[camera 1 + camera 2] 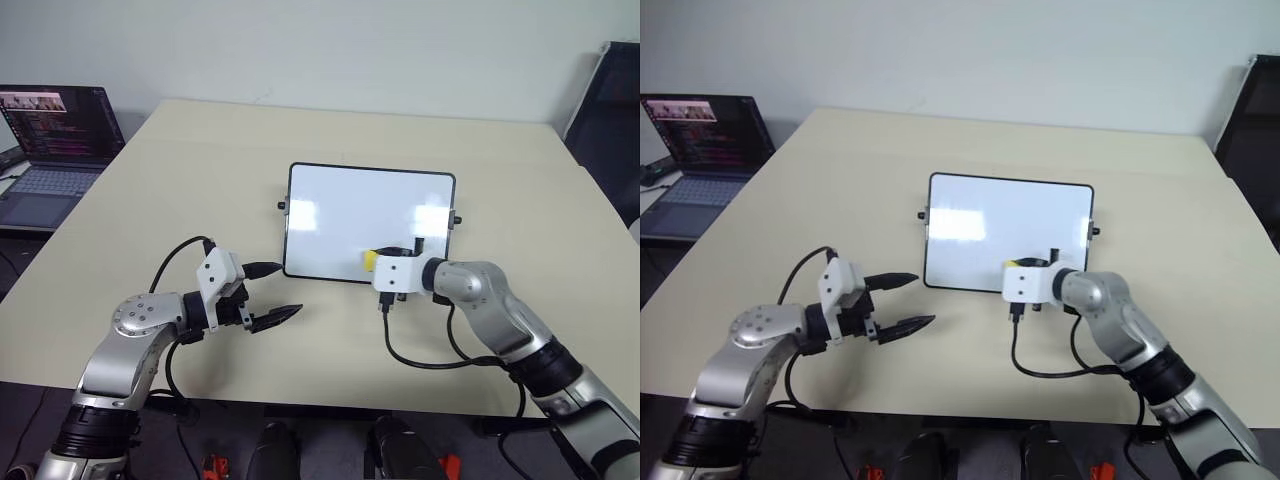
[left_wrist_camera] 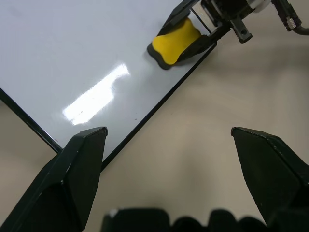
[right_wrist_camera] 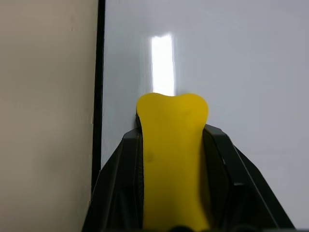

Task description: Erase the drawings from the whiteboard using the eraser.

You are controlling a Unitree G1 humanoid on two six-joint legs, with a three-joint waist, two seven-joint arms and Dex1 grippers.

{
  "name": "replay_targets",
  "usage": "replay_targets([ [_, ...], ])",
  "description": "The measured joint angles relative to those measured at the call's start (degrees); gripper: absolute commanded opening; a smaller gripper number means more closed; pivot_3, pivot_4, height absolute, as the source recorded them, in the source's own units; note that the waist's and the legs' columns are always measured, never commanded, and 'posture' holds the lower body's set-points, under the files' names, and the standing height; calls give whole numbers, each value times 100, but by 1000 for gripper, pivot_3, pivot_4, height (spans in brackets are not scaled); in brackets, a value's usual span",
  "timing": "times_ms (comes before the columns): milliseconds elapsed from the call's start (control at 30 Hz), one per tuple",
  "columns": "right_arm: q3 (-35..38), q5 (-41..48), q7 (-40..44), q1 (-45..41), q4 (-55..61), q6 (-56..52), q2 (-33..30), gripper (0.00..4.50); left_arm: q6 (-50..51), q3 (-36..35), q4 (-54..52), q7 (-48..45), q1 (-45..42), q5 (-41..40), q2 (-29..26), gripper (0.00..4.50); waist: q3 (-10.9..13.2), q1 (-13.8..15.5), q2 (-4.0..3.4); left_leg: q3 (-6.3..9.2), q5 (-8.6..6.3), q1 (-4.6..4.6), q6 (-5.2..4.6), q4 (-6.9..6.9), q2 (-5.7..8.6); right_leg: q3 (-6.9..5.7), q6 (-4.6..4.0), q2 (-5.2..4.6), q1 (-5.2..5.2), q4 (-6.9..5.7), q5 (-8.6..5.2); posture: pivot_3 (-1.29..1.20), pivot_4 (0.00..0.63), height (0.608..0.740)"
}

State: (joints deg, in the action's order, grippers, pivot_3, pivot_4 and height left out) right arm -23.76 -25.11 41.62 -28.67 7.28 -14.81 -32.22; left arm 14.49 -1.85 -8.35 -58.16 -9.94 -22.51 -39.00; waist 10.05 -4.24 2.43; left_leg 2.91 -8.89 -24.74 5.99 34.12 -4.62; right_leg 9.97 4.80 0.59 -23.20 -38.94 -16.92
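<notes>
Whiteboard [image 1: 350, 215] — small glossy white panel with a thin black frame, rounded corners and a black knob on each short side. It lies flat near the centre of the beige table [image 1: 200, 170]. Its face carries only two bright reflections; no drawings can be made out on it.

Eraser [image 2: 175, 39] — yellow oblong block with a dark underside. It rests on the whiteboard's face near the near edge, at about 5 o'clock from the board's centre, just inside the frame. In the right wrist view its rounded yellow end juts out past the fingers over the white surface, with the black frame line running close alongside.

Right gripper [image 1: 380, 262] — clenched on the eraser, one black finger along each long side of the block. It sits over the board's near edge, and a black cable loops from the wrist onto the table toward 6 o'clock.

Left gripper [image 1: 276, 293] — released, fingers spread wide with nothing between them. It hangs over bare table just off the whiteboard's near left corner, at about 8 o'clock from the board's centre, not touching the board.

Laptop [image 1: 55, 140] — open with a lit screen, on a separate surface beyond the table's left edge, at about 10 o'clock from the board and well apart from it.
</notes>
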Motion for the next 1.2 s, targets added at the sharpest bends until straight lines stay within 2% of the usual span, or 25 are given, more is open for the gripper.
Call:
replay_targets([
  [167, 1308, 748, -81, 634, 916, -949, 186, 1300, 9, 35, 8, -6, -103, -1, 14, 4500, 3, -5, -4, -1, 0, -7, 0, -9, -1, -1, 1, 0, -6, 1, -1, 0, 150, 740],
  [300, 2545, 1578, -399, 1134, 2176, -1967, 884, 1300, 6, 53, 19, -69, -485, -8, 44, 4500, 3, -15, -4, 6, -2, -8, 1, -22, -4, -11, 1, 3, -7, 0, -8, 0, 150, 740],
  [433, 3373, 1985, -753, 1749, 2908, -2936, 1221, 1300, 28, 98, 13, -199, -944, -39, 64, 4500, 3, -5, -5, 5, -3, -12, 4, -19, -1, -9, 0, 1, -4, 4, -15, 0, 150, 740],
  [533, 3795, 2047, -1139, 2111, 3178, -3553, 1374, 1300, 129, 390, -31, -399, -1348, -118, 219, 4500, 3, -1, -5, 5, -3, -11, 4, -16, 0, -9, -1, 1, -4, 3, -15, 0, 150, 740],
  [833, 4161, 2440, -1954, 2213, 2928, -4591, 1995, 1300, 654, 1465, 34, -1063, -2669, -256, 854, 4500, 4, -88, -11, 5, -3, -10, 2, -16, 1, -5, 1, 3, -4, -1, -13, 0, 150, 740],
  [967, 4094, 2487, -2062, 2044, 2422, -4487, 1730, 1300, 402, 1781, 561, -1167, -3106, 62, 1142, 4500, 4, -77, -11, 5, -3, -10, 2, -16, 3, -4, 2, 3, -3, 1, -13, 0, 150, 740],
  [1200, 4108, 2622, -2355, 1599, 1379, -4096, 1574, 1300, -131, 2018, 1055, -1316, -3267, 484, 1463, 4500, 6, -84, -14, 5, -3, -11, 1, -17, 3, -3, 23, 3, -4, 1, -2, 0, 150, 740],
])
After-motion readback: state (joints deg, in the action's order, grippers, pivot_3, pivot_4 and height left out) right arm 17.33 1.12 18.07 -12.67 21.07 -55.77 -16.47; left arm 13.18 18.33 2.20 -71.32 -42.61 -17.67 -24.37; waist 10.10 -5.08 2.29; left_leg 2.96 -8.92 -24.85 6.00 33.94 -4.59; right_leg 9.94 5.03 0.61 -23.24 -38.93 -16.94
